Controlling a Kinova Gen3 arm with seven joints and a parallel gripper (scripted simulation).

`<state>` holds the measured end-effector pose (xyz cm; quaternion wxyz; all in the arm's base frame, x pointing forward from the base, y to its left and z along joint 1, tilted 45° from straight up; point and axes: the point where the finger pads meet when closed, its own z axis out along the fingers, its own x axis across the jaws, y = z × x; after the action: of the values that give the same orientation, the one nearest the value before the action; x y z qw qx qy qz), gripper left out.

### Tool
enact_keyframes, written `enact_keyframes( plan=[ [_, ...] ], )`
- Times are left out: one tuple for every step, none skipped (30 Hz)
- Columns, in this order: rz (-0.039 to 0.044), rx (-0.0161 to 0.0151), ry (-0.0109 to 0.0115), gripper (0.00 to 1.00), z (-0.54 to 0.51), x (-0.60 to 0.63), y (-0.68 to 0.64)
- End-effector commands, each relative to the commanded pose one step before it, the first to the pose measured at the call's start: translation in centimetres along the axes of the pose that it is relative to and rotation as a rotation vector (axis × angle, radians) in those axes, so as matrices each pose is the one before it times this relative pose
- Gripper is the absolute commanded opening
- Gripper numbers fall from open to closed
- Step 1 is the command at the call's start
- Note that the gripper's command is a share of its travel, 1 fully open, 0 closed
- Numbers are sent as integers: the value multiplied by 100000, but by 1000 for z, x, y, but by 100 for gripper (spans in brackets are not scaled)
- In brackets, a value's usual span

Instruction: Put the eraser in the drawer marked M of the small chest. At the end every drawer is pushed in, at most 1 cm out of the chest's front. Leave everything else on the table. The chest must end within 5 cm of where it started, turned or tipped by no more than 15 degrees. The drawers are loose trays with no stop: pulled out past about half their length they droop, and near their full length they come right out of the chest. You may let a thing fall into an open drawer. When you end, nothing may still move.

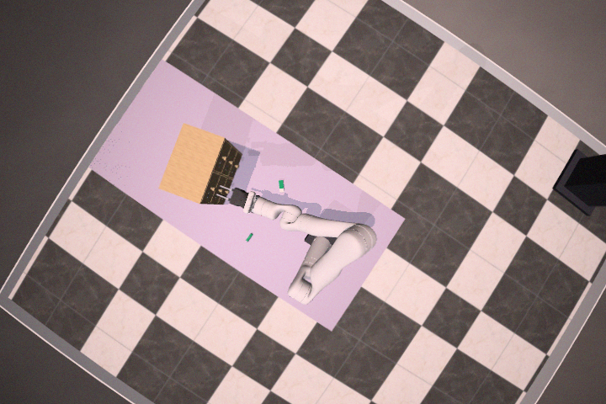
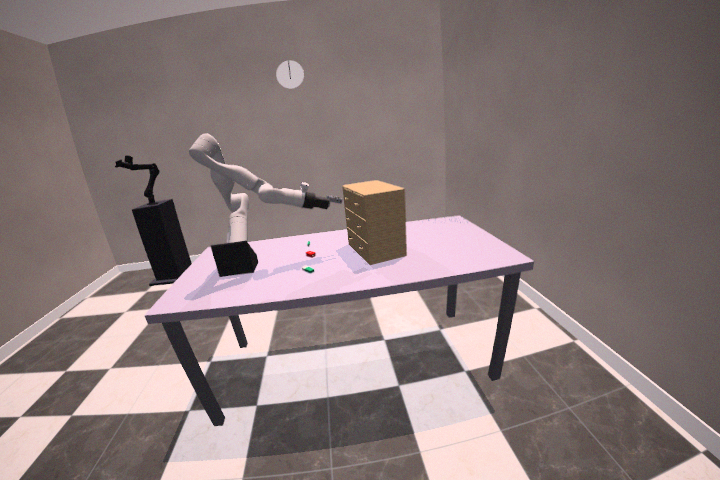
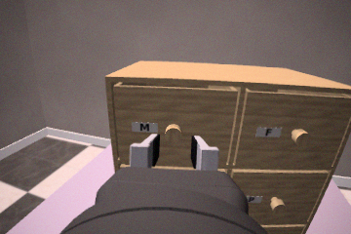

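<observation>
Claw (image 1: 223, 192) (image 2: 336, 199) (image 3: 175, 146) spread, gripping nothing; drawer M (image 3: 208, 109) just ahead. Eraser (image 1: 280, 183) (image 2: 309, 270), small, green with white end, lies below and behind it.

eraser (image 1: 280, 183) (image 2: 308, 269): green-white, flat on table (image 1: 141, 104) (image 2: 463, 243) | drawer M (image 1: 208, 192) (image 2: 346, 195) (image 3: 203, 109): wooden, shut | chest (image 1: 192, 162) (image 2: 386, 226) (image 3: 208, 73): upright

Checkered floor (image 1: 337, 116) (image 2: 293, 416), dark and pale tiles. Grey-brown walls (image 2: 366, 96) (image 3: 183, 29); round white clock (image 2: 289, 74), upper centre of the exterior frame.
</observation>
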<state>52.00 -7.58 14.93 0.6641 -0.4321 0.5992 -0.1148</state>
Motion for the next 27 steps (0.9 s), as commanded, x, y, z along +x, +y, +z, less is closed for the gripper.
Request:
enact_keyframes(
  plan=[
    [-168, -153, -273, 67, 107, -2, -2],
    [7, -7, -8, 67, -1, -6, 4],
    [0, 0, 0, 67, 0, 0, 0],
    [0, 0, 0, 67, 0, 0, 0],
    [0, 0, 0, 67, 0, 0, 0],
    [0, 0, 0, 67, 0, 0, 0],
    [0, 0, 0, 67, 0, 0, 0],
    [0, 0, 0, 67, 0, 0, 0],
    [0, 0, 0, 67, 0, 0, 0],
    [0, 0, 0, 67, 0, 0, 0],
    [0, 0, 0, 67, 0, 0, 0],
    [0, 0, 0, 67, 0, 0, 0],
    [0, 0, 0, 67, 0, 0, 0],
    [0, 0, 0, 67, 0, 0, 0],
    [0, 0, 0, 67, 0, 0, 0],
    [0, 0, 0, 67, 0, 0, 0],
    [0, 0, 0, 67, 0, 0, 0],
    [0, 0, 0, 67, 0, 0, 0],
    [0, 0, 0, 67, 0, 0, 0],
    [0, 0, 0, 67, 0, 0, 0],
    [4, -4, -5, 67, -1, -6, 4],
    [25, -26, -31, 67, -4, -33, 25],
    [55, -56, -68, 67, -8, -72, 54],
    [84, -85, -102, 67, -12, -109, 82],
    [44, -43, -52, 67, -7, -82, 64],
    [0, 0, 0, 67, 0, 0, 0],
    [0, 0, 0, 67, 0, 0, 0]
  ],
)
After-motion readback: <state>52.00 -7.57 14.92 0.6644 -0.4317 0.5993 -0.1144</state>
